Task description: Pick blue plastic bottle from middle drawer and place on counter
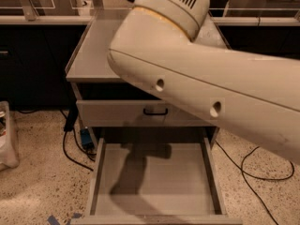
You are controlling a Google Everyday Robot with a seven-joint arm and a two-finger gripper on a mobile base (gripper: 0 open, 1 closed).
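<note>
The arm (211, 78) covers the far right part of the counter (93, 55) and hides the gripper (its state I cannot tell). Near, the middle drawer (154, 182) stands pulled out.

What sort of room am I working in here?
Probably a lab or workshop: a grey metal cabinet with its drawer open, loose cables on speckled floor. The pincer is out of view.

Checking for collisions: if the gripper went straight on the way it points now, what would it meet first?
That cannot be told: the gripper is out of view, hidden behind the arm. The arm reaches over the counter, so the counter's far side seems likeliest, but that is a guess.
</note>
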